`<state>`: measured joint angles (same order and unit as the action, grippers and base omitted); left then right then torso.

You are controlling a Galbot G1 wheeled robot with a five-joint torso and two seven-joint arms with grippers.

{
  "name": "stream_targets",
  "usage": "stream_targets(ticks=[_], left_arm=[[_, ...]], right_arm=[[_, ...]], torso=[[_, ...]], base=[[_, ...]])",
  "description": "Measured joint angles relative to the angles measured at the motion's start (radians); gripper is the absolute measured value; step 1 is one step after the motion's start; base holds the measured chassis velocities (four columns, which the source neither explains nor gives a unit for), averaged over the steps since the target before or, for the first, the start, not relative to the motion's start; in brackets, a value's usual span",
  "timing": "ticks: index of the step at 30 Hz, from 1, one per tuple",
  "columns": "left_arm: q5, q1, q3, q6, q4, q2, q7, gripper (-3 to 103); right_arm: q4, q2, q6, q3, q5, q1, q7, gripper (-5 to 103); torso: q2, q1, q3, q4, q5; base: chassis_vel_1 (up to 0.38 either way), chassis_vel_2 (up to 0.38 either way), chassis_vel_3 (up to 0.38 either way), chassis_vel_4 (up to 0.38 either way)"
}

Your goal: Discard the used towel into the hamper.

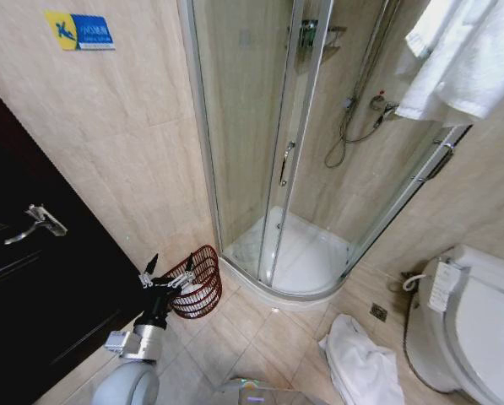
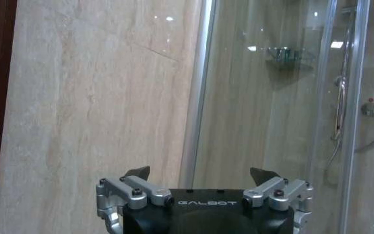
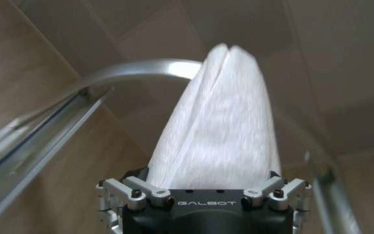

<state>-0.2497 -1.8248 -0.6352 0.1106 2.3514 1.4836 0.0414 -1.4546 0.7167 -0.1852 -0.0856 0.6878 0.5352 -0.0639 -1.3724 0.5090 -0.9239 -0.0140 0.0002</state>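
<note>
Right wrist view shows the right tool (image 3: 208, 183) open around the white towel (image 3: 216, 126), so it should close and carry it low over the hamper (image 1: 197, 283), where the left tool (image 1: 166, 272) waits with fingers apart

Hamper (image 1: 196, 282) on floor left of shower stall (image 1: 294, 169); toilet (image 1: 467, 329) right; towel (image 1: 361, 363) between.

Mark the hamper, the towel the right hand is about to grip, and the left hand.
hamper (image 1: 199, 287): head view, on its ribbed red-brown wire wall.
towel (image 3: 219, 131): right wrist view, middle of the white folded cloth.
left hand (image 1: 168, 272): head view, midway between the open fingertips.
</note>
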Motion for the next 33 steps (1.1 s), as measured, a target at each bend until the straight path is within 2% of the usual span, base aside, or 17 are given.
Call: stream_targets(ticks=[2,8,11,17,25,26,28,31,32,33], left_arm=[[0.000,0.000,0.000,0.000,0.000,0.000,0.000,100],[0.000,0.000,0.000,0.000,0.000,0.000,0.000,100],[0.000,0.000,0.000,0.000,0.000,0.000,0.000,100],[0.000,0.000,0.000,0.000,0.000,0.000,0.000,100],[0.000,0.000,0.000,0.000,0.000,0.000,0.000,100],[0.000,0.000,0.000,0.000,0.000,0.000,0.000,100],[0.000,0.000,0.000,0.000,0.000,0.000,0.000,100],[0.000,0.000,0.000,0.000,0.000,0.000,0.000,100],[0.000,0.000,0.000,0.000,0.000,0.000,0.000,100],[0.000,0.000,0.000,0.000,0.000,0.000,0.000,100]], right_arm=[[0.004,0.011,-0.016,0.007,-0.058,0.036,-0.009,100],[0.062,0.038,-0.019,0.056,-0.102,0.113,-0.013,100],[0.116,0.060,-0.008,0.080,-0.156,0.162,-0.013,100],[0.162,0.073,-0.006,0.098,-0.165,0.185,-0.020,100],[0.177,0.057,-0.050,0.049,-0.083,0.111,-0.051,100],[0.196,0.058,-0.047,0.051,-0.063,0.115,-0.047,103],[0.211,0.060,-0.046,0.057,-0.044,0.125,-0.042,100],[0.240,0.066,-0.061,0.085,0.067,0.166,-0.032,86],[0.240,0.066,-0.061,0.085,0.067,0.166,-0.032,86],[0.240,0.065,-0.070,0.089,0.099,0.171,-0.030,80]], torso=[[0.000,0.000,0.000,0.0001,-0.0003],[0.000,0.000,0.000,0.0001,-0.0001],[0.000,0.000,0.000,0.0001,-0.0004],[0.000,0.000,0.000,0.0000,-0.0003],[0.000,0.000,0.000,0.0002,0.0003],[0.000,0.000,0.000,0.0002,-0.0001],[0.000,0.000,0.000,0.0002,0.0002],[0.000,0.000,0.000,0.0001,-0.0009],[0.000,0.000,0.000,0.0001,-0.0009],[0.000,0.000,0.000,0.0001,-0.0008]], base=[[0.000,0.000,0.000,0.000],[0.000,0.000,0.000,0.000],[0.000,0.000,0.000,0.000],[0.000,0.000,0.000,0.000],[0.000,0.000,0.000,0.000],[0.000,0.000,0.000,0.000],[0.000,0.000,0.000,0.000],[0.000,0.000,0.000,0.000],[0.000,0.000,0.000,0.000],[0.000,0.000,0.000,0.000]])
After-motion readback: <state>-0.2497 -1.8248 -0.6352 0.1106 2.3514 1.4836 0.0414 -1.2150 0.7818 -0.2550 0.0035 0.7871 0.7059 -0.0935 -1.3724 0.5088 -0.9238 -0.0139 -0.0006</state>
